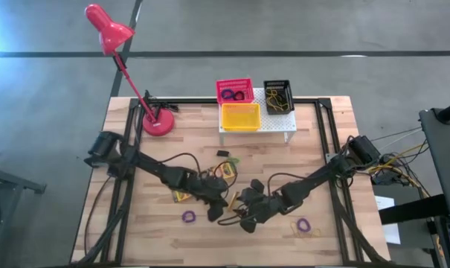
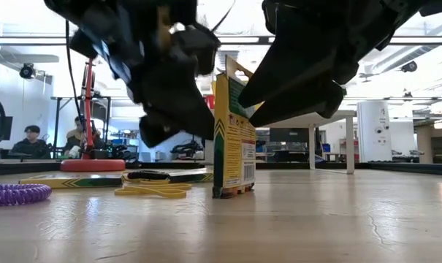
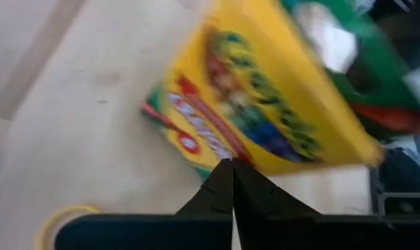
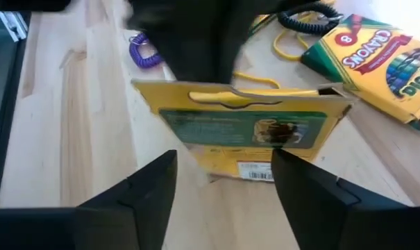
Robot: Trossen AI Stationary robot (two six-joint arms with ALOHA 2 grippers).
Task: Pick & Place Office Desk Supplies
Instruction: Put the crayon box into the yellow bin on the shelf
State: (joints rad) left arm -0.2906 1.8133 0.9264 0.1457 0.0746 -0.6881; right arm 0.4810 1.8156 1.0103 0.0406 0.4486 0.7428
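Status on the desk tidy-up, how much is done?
Done: loops sit in the pink-red mesh basket and black mesh basket. On the table: an upright yellow-and-green crayon box, between the open right tool and shut left tool. Left: purple coiled loops, another crayon box.

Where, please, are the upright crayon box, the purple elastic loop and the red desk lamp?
upright crayon box (image 2: 233, 139): low view, printed side face.
purple elastic loop (image 2: 16, 193): low view, coiled body.
red desk lamp (image 1: 108, 28): high view, shade.
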